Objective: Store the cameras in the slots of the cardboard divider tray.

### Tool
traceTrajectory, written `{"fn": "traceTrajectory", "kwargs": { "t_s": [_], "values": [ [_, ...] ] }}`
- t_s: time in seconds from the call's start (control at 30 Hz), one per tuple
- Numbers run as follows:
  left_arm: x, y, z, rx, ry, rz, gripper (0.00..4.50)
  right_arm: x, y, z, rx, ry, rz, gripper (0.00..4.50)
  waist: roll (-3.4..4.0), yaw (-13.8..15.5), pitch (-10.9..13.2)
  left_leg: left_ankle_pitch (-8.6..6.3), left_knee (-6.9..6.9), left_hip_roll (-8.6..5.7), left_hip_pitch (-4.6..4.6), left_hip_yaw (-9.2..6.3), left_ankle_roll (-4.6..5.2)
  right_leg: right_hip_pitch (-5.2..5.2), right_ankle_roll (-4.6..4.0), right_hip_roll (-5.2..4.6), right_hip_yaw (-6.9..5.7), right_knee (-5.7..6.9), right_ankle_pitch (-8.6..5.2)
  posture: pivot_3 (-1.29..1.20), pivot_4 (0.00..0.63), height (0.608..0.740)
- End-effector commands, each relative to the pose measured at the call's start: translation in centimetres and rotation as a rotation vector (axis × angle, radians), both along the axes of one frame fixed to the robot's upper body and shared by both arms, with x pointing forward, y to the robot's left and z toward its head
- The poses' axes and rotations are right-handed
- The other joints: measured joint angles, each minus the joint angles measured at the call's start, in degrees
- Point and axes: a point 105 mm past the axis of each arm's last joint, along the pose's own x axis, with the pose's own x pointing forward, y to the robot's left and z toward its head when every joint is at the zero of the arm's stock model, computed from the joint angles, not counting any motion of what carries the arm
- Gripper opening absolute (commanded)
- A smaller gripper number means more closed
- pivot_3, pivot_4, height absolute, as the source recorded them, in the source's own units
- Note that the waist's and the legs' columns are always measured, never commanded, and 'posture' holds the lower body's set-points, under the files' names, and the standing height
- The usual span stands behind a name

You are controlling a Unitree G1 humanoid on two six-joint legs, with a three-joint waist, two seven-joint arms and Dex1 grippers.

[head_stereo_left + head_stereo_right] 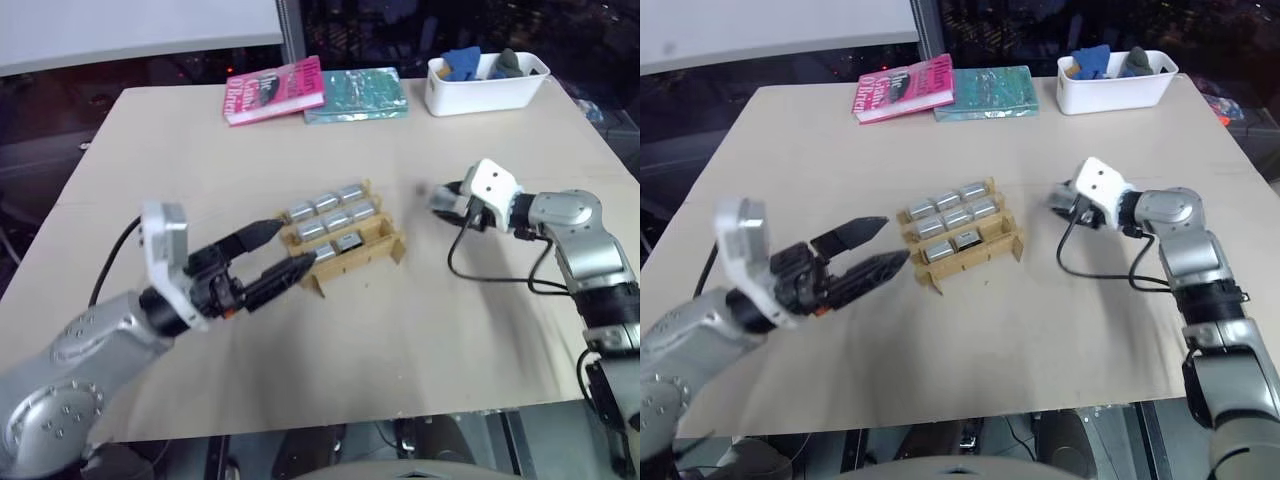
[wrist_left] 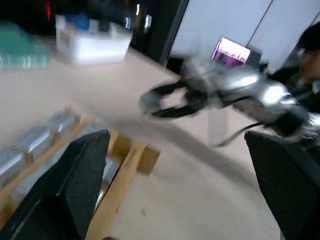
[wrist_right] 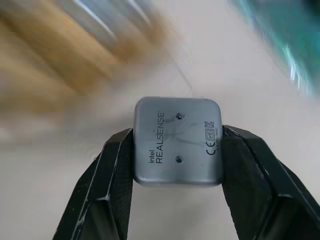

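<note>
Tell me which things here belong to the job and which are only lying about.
Belonging to the job:
- tan cardboard divider tray
- silver-grey boxy cameras in its slots
- grey square camera clamped in the right end effector

Only lying about:
- pink book
- teal book
- white plastic bin

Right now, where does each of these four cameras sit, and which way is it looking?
Left eye view: on the head, looking down over the table at the cardboard divider tray; both arms show.
Right eye view: beside it, same scene.
Left wrist view: on the left wrist, looking across the tray toward the right gripper; its own open fingers show.
Right wrist view: on the right wrist, looking along its fingers, shut on a grey camera.
Shared: the head views and the left wrist view show the tray and the white bin.
</note>
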Motion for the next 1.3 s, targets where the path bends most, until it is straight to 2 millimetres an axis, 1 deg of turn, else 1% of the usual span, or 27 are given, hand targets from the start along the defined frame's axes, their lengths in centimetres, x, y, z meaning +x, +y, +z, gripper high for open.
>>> {"fn": "traceTrajectory", "kwargs": {
  "t_s": [0.03, 0.07, 0.13, 0.23, 0.33, 0.47, 0.57, 0.6, 0.63, 0.7, 0.77, 0.8, 0.83, 0.87, 0.9, 0.93, 0.97, 1.03, 1.07, 1.13, 1.17, 1.3],
  "values": [
    [1.3, -1.4, -1.2, -0.025, 0.151, -0.023, 4.5, -3.7, 2.8, 2.0, -0.013, -0.133, 0.126, 1.93, -0.07, -0.4, 0.0, 0.0, 0.03, -0.01, 0.01, 0.04, 0.0, 0.0, 0.01, 0.02, 0.04, 0.0, 0.0, 0.0, 0.15, 0.74],
    [2.0, -2.4, -1.0, -0.057, 0.168, -0.046, 4.5, -4.5, 3.6, 2.3, 0.014, -0.133, 0.142, 1.93, -0.1, -0.4, 0.0, 0.0, 0.07, -0.03, 0.03, 0.07, 0.0, 0.02, 0.02, 0.0, 0.06, 0.01, 0.01, 0.0, 0.15, 0.74],
    [2.9, -3.9, -0.6, -0.103, 0.204, -0.088, 4.5, -5.5, 4.8, 2.8, 0.06, -0.135, 0.15, 1.93, -0.21, -0.3, 0.0, 0.0, 0.21, -0.08, 0.04, 0.02, 0.0, 0.09, 0.02, -0.04, 0.02, 0.05, 0.02, 0.0, 0.15, 0.74],
    [3.6, -5.1, -0.2, -0.126, 0.237, -0.123, 4.5, -5.8, 5.5, 3.1, 0.077, -0.148, 0.132, 1.93, -0.22, -0.4, 0.0, 0.02, 0.3, -0.08, 0.02, -0.02, -0.03, 0.09, 0.02, -0.04, -0.01, 0.12, 0.02, 0.0, 0.15, 0.74],
    [4.2, -5.7, 0.3, -0.139, 0.249, -0.146, 4.5, -6.0, 5.7, 3.1, 0.076, -0.155, 0.117, 1.93, -0.22, -0.5, 0.0, 0.05, 0.29, -0.08, 0.03, -0.04, -0.07, 0.09, 0.02, 0.0, -0.02, 0.12, 0.01, 0.0, 0.15, 0.74],
    [4.4, -6.0, 0.3, -0.128, 0.256, -0.163, 4.5, -6.1, 5.8, 3.3, 0.087, -0.158, 0.097, 1.93, -0.22, -0.7, 0.0, 0.06, 0.28, -0.07, 0.03, -0.03, -0.09, 0.08, 0.01, 0.01, -0.01, 0.11, 0.01, 0.0, 0.15, 0.74],
    [4.2, -6.5, 0.5, -0.133, 0.265, -0.191, 3.68, -6.0, 5.6, 3.4, 0.087, -0.164, 0.083, 1.93, -0.22, -0.7, 0.0, 0.06, 0.28, -0.08, 0.03, -0.03, -0.09, 0.09, 0.02, 0.0, -0.01, 0.1, 0.01, 0.0, 0.15, 0.74],
    [4.1, -6.6, 0.5, -0.132, 0.269, -0.202, 3.24, -6.0, 5.6, 3.5, 0.088, -0.165, 0.08, 1.93, -0.22, -0.7, 0.0, 0.06, 0.28, -0.08, 0.03, -0.03, -0.09, 0.09, 0.02, -0.01, -0.01, 0.1, 0.01, 0.0, 0.15, 0.74],
    [4.1, -6.8, 0.4, -0.131, 0.272, -0.203, 2.65, -6.0, 5.6, 3.5, 0.091, -0.167, 0.079, 1.93, -0.22, -0.7, 0.0, 0.06, 0.29, -0.08, 0.03, -0.03, -0.09, 0.09, 0.02, -0.01, -0.01, 0.1, 0.01, 0.0, 0.15, 0.74],
    [4.2, -7.0, 0.4, -0.131, 0.274, -0.205, 1.94, -6.0, 5.7, 3.7, 0.098, -0.169, 0.078, 1.93, -0.22, -0.6, 0.0, 0.06, 0.28, -0.08, 0.03, -0.04, -0.09, 0.09, 0.02, -0.01, -0.02, 0.1, 0.01, 0.0, 0.15, 0.74],
    [4.2, -7.3, 0.4, -0.133, 0.274, -0.213, 1.03, -6.0, 5.8, 3.7, 0.103, -0.166, 0.078, 1.93, -0.22, -0.6, 0.0, 0.06, 0.29, -0.08, 0.03, -0.03, -0.09, 0.09, 0.02, -0.01, -0.01, 0.1, 0.01, 0.0, 0.15, 0.74],
    [4.3, -7.4, 0.4, -0.136, 0.271, -0.215, 0.71, -6.1, 5.9, 3.6, 0.108, -0.146, 0.083, 1.93, -0.22, -0.6, 0.0, 0.06, 0.28, -0.08, 0.03, -0.02, -0.09, 0.09, 0.02, -0.01, 0.0, 0.1, 0.01, 0.0, 0.15, 0.74],
    [4.3, -7.2, 0.4, -0.138, 0.269, -0.216, 0.71, -6.5, 6.0, 3.3, 0.13, -0.075, 0.109, 1.93, -0.22, -0.6, 0.0, 0.06, 0.28, -0.08, 0.03, -0.03, -0.09, 0.09, 0.02, -0.01, -0.01, 0.1, 0.01, 0.0, 0.15, 0.74],
    [4.3, -7.0, 0.4, -0.139, 0.268, -0.214, 0.71, -6.8, 6.1, 3.3, 0.148, -0.041, 0.122, 1.93, -0.22, -0.6, 0.0, 0.06, 0.29, -0.08, 0.03, -0.03, -0.09, 0.09, 0.02, -0.01, -0.01, 0.1, 0.01, 0.0, 0.15, 0.74],
    [4.4, -6.7, 0.5, -0.137, 0.265, -0.211, 0.71, -6.9, 6.2, 3.3, 0.161, -0.025, 0.126, 2.73, -0.22, -0.7, 0.0, 0.06, 0.28, -0.08, 0.03, -0.04, -0.1, 0.09, 0.02, 0.0, -0.01, 0.11, 0.01, 0.0, 0.15, 0.74],
    [4.4, -6.5, 0.7, -0.133, 0.253, -0.211, 0.71, -6.8, 6.2, 3.4, 0.167, -0.031, 0.115, 2.96, -0.22, -0.7, 0.0, 0.06, 0.28, -0.08, 0.03, -0.03, -0.1, 0.09, 0.02, -0.01, -0.01, 0.1, 0.01, 0.0, 0.15, 0.74],
    [4.5, -6.4, 1.0, -0.125, 0.231, -0.214, 0.71, -6.3, 5.8, 3.7, 0.184, -0.061, 0.065, 3.28, -0.22, -0.8, 0.0, 0.06, 0.28, -0.07, 0.03, -0.03, -0.1, 0.09, 0.01, 0.0, -0.01, 0.1, 0.01, 0.0, 0.15, 0.74],
    [5.2, -6.1, 1.7, -0.105, 0.188, -0.199, 0.71, -5.9, 4.8, 3.5, 0.21, -0.042, -0.002, 4.29, -0.22, -0.8, 0.0, 0.07, 0.28, -0.07, 0.03, -0.03, -0.1, 0.08, 0.01, 0.01, -0.01, 0.11, 0.01, 0.0, 0.15, 0.74],
    [5.7, -5.9, 2.0, -0.083, 0.167, -0.187, 0.71, -6.0, 4.2, 3.3, 0.213, -0.027, -0.026, 4.4, -0.24, -0.4, 0.0, 0.07, 0.28, -0.07, 0.02, -0.04, -0.1, 0.08, 0.01, 0.01, -0.02, 0.11, 0.01, 0.0, 0.15, 0.74],
    [7.0, -5.7, 2.3, -0.007, 0.116, -0.172, 0.71, -6.2, 2.3, 3.0, 0.26, 0.013, -0.108, 4.4, -0.26, 0.3, 0.0, 0.07, 0.29, -0.13, -0.02, -0.11, -0.1, 0.12, 0.01, 0.02, -0.12, 0.08, 0.01, 0.0, 0.15, 0.74],
    [7.7, -5.7, 2.4, 0.041, 0.091, -0.169, 0.71, -6.7, 1.4, 2.8, 0.293, 0.054, -0.136, 4.4, -0.26, 0.6, 0.0, 0.07, 0.29, -0.15, -0.02, -0.1, -0.1, 0.12, 0.02, 0.05, -0.13, 0.07, 0.01, 0.0, 0.15, 0.74],
    [9.5, -6.3, 2.2, 0.163, 0.025, -0.209, 0.71, -8.8, -0.5, 2.4, 0.403, 0.165, -0.165, 4.4, -0.26, 0.6, 0.0, 0.07, 0.28, -0.25, -0.06, -0.14, -0.07, 0.17, 0.02, 0.15, -0.23, 0.02, 0.0, 0.0, 0.15, 0.74]
  ]
}}
